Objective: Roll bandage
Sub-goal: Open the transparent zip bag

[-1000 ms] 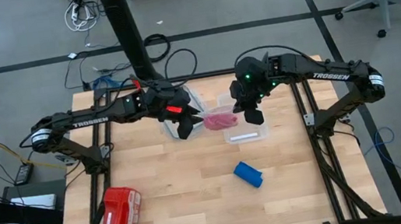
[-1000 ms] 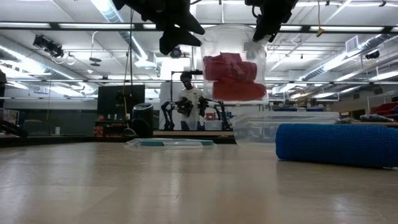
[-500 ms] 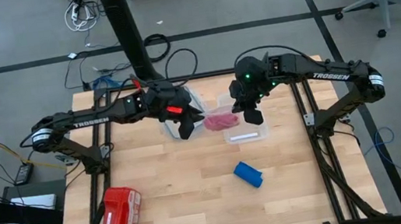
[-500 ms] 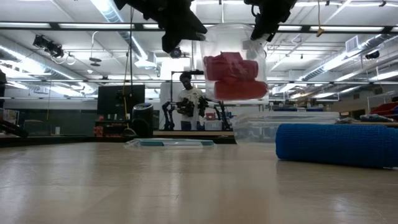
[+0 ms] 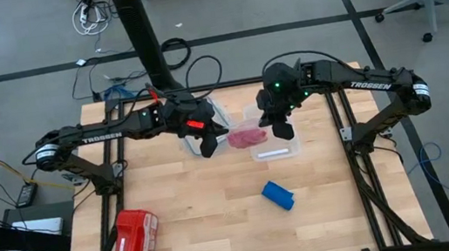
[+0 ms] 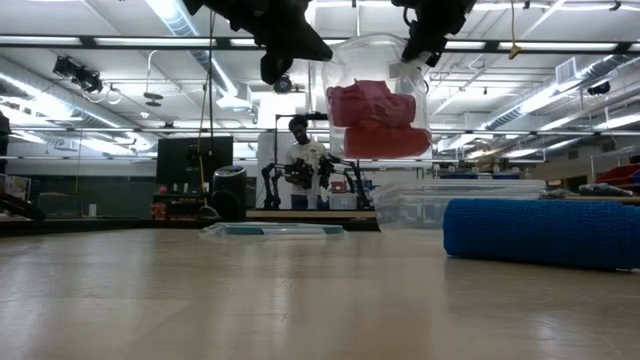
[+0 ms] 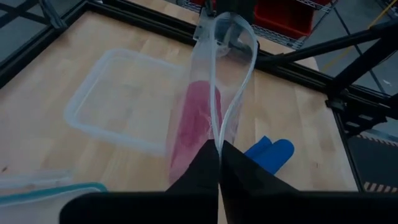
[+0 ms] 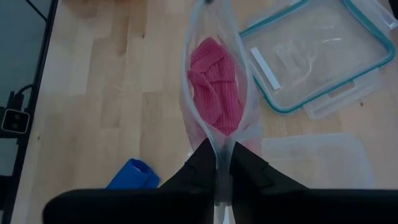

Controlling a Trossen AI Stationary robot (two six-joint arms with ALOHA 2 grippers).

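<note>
both tools (image 5: 207,148) (image 5: 279,128) grip a clear bag (image 6: 375,100) holding pink rolls (image 6: 372,122)

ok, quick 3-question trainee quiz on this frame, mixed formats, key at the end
1. True or false: the bandage lies rolled on the table, apart from both grippers.
2. Multiple choice: what do the left gripper and the right gripper hold between them?
A. a red wrapped pack
B. a clear plastic bag with pink-red rolls inside
C. a blue strip
3. Fill in: in the low view the bag hangs ____ the table, not resting on it.

Key:
1. True.
2. B, each gripper pinches an edge of the bag's open mouth.
3. above.
</note>
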